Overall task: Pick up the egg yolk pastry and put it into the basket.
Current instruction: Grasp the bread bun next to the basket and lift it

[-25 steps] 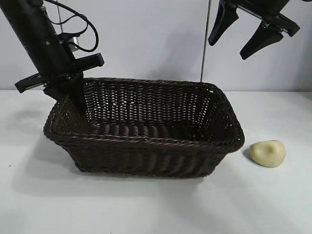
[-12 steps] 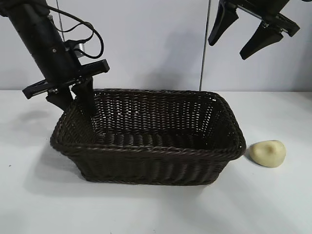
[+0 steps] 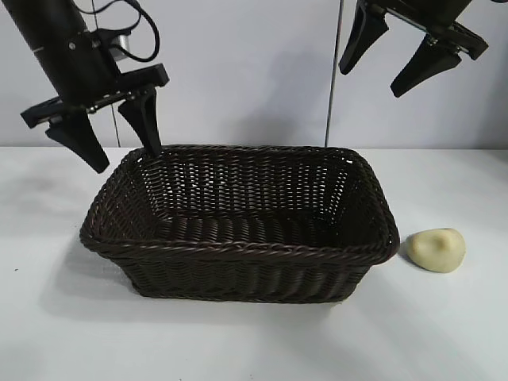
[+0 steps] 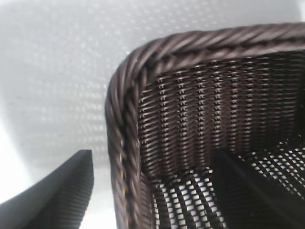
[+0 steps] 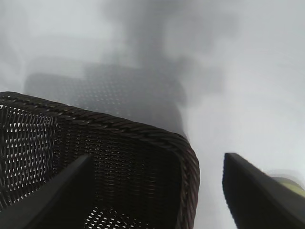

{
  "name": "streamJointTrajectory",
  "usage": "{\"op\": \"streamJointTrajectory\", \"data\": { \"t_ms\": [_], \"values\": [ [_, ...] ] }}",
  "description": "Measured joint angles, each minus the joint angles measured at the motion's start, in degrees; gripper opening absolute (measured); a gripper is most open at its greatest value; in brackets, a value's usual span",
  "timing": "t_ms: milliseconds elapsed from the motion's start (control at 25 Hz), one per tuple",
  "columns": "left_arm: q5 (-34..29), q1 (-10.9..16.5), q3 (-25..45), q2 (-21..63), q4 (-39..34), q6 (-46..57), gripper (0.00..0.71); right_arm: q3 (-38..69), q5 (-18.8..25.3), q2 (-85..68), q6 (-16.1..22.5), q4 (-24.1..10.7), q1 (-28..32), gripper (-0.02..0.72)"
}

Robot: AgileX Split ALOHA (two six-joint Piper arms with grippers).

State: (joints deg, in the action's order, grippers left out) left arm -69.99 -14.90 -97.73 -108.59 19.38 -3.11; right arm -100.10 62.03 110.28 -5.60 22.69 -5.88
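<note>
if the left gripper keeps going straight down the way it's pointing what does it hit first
Most likely the basket's braided rim at its left end: the open left gripper straddles that corner, one finger outside over the table, one over the inside. Depth is uncertain.

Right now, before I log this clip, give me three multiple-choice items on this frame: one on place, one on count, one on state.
1. Where is the pastry?
A. in the basket
B. on the table by the basket's right end
C. in the right hand

2. How many pastries show?
A. one
B. two
C. three

3. How is the left hand?
A. shut on the rim
B. shut on the pastry
C. open, above the basket's left end

Key: 1 B, the pastry lies on the table just outside the basket. 2 A, only one pale lump shows. 3 C, its fingers are spread and hold nothing, one outside the rim and one over it. The right hand hangs open high above the basket's right end.
</note>
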Motion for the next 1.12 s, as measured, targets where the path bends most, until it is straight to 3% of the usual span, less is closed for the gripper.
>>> {"op": "streamJointTrajectory", "data": {
  "t_ms": [120, 520, 760, 920, 1120],
  "values": [
    [0.1, 0.0, 0.2, 3.1, 1.3, 0.0, 0.514, 0.0, 0.0, 0.0, 0.0, 0.0, 0.0, 0.539],
    [14.6, -0.1, 11.4, 4.4, 11.8, 0.0, 0.512, 0.0, -0.2, 0.0, 0.0, 0.0, 0.0, 0.539],
    [15.5, -0.1, 12.4, 4.4, 12.3, 0.0, 0.512, 0.0, 0.2, 0.0, 0.0, 0.0, 0.0, 0.539],
    [15.5, -0.1, 12.4, 4.4, 12.3, 0.0, 0.511, 0.0, 2.8, 0.0, 0.0, -0.2, 0.0, 0.539],
    [15.4, -0.1, 12.4, 4.4, 12.3, 0.0, 0.511, 0.0, 6.4, 0.0, 0.0, -3.8, 0.0, 0.539]
  ]
}}
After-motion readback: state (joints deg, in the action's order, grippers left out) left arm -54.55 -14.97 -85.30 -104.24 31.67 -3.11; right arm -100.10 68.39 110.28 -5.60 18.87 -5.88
